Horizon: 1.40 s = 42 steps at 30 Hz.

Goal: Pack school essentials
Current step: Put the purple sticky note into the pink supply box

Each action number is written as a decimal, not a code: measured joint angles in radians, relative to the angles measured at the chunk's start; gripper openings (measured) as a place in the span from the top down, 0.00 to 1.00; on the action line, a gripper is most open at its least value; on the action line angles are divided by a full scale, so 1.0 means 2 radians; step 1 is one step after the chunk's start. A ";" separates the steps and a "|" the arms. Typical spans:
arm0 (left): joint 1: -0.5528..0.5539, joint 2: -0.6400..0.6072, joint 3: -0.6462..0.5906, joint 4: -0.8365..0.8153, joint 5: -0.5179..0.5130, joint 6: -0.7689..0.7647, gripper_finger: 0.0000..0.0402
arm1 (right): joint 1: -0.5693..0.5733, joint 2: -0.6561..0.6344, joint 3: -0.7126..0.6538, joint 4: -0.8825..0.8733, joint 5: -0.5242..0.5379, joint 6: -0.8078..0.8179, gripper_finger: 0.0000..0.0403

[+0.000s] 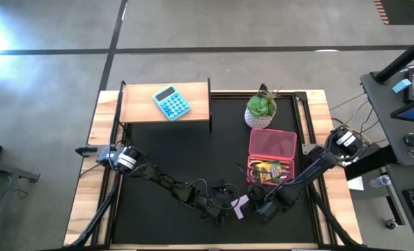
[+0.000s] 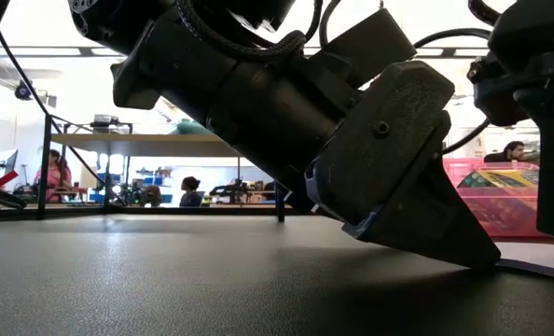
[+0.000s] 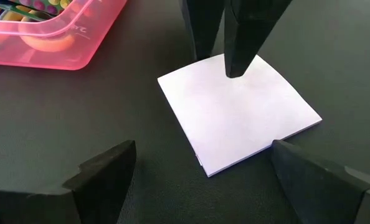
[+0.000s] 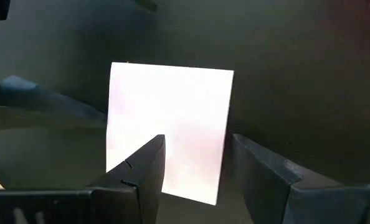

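Observation:
A lilac square notepad (image 3: pixel 238 112) lies flat on the black mat, near the table's front edge and just in front of the pink box (image 1: pixel 272 143). My left gripper (image 3: pixel 203 149) comes at it low from the left, open wide; one fingertip (image 3: pixel 278 149) stands right beside the pad's near corner. My right gripper (image 4: pixel 197 140) points down over the pad from the right, open, with one fingertip above the pad's far part (image 3: pixel 235 68) and the other just past its edge. Inside the box lie a yellow-green crayon box (image 1: pixel 266 171) and other stationery. My left gripper has one fingertip (image 3: pixel 278 149) close against the notepad's near corner (image 3: pixel 269 140), low on the mat; I cannot tell whether it touches. One of my right gripper's fingertips (image 3: pixel 235 70) hangs at the pad's upper face; I cannot tell whether it rests on it.
A light-blue calculator (image 1: pixel 172 103) lies on a wooden shelf (image 1: pixel 193 97) at the far left. A green plant in a white pot (image 1: pixel 261 109) stands behind the pink box. Bare black mat (image 1: pixel 165 150) stretches left of the box. People show in the room beyond.

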 joint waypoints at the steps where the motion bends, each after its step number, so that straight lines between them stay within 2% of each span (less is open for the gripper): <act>1: 0.000 0.000 0.000 0.000 0.000 0.000 0.11 | -0.001 0.000 0.000 0.006 0.000 -0.005 0.57; 7: 0.000 0.000 0.000 0.002 0.000 0.001 0.11 | -0.013 0.001 -0.007 0.079 0.000 -0.038 0.57; 13: 0.000 0.000 -0.001 0.004 0.000 0.003 0.11 | -0.022 0.001 -0.011 0.096 -0.002 -0.052 0.57; 20: 0.000 0.000 -0.001 0.004 0.000 0.003 0.11 | -0.022 0.000 -0.012 0.095 -0.017 -0.052 0.58; 25: 0.000 0.000 -0.001 0.004 0.000 0.003 0.11 | -0.021 -0.008 -0.012 0.095 -0.043 -0.056 0.64; 30: 0.000 0.000 -0.001 0.004 0.000 0.002 0.11 | -0.021 -0.021 -0.012 0.094 -0.045 -0.068 0.69; 36: 0.000 0.000 -0.002 0.004 0.000 0.002 0.11 | -0.021 -0.041 -0.012 0.090 -0.047 -0.076 0.68; 42: 0.000 0.000 -0.002 0.004 -0.001 0.000 0.11 | -0.021 -0.085 -0.012 0.023 -0.053 -0.081 0.69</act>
